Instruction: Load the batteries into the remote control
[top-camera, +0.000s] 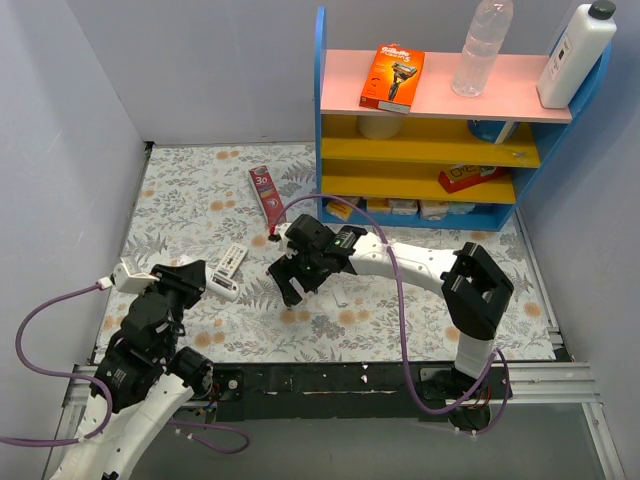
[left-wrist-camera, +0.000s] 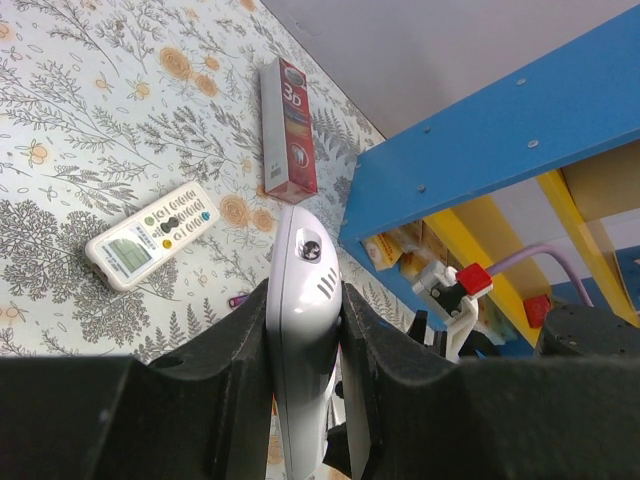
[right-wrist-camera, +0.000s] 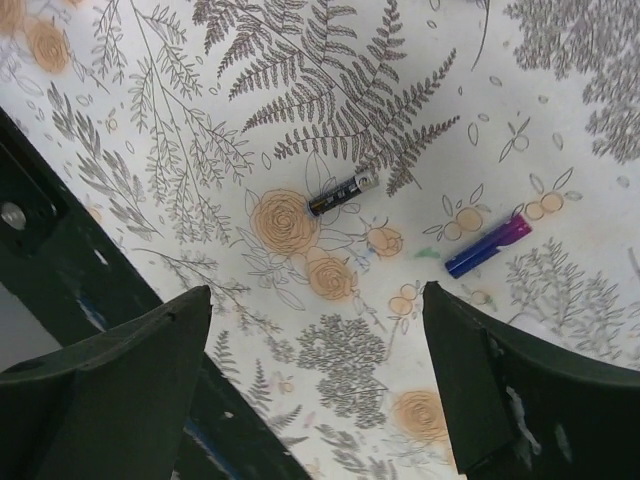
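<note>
My left gripper (left-wrist-camera: 305, 310) clamps the silver remote control (left-wrist-camera: 298, 250); my right gripper (right-wrist-camera: 315, 300) hangs wide open, empty, over a black battery (right-wrist-camera: 342, 192) and a blue-purple battery (right-wrist-camera: 488, 246).

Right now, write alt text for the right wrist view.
A black battery and a blue-purple battery lie apart on a floral tablecloth. The open right hand hovers over the cloth, holding nothing.

Left gripper (left-wrist-camera: 303, 300) clamps the remote control (left-wrist-camera: 301, 250); right gripper's (right-wrist-camera: 315, 295) jaws stand spread wide.
</note>
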